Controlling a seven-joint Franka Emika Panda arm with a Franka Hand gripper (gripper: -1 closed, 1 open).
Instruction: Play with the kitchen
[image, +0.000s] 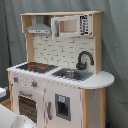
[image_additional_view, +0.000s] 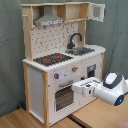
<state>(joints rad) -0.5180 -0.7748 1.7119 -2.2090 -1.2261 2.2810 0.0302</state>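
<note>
kitchen (image_additional_view: 57, 60) upright, centre, in both exterior views | gripper (image_additional_view: 80, 89) near oven door (image_additional_view: 63, 98), finger state we cannot tell | we'd approach the handle square and slow

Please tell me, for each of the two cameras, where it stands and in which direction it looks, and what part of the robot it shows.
First exterior view: stands off the kitchen's sink-end corner, facing hob, sink and faucet; of the robot only a blurred white part shows at the bottom left.
Second exterior view: stands off the hob-end corner, facing the oven door; the white arm enters from the second exterior view's right, its gripper at the oven.
Shared: kitchen, hob, sink, faucet, hood, oven door.
</note>
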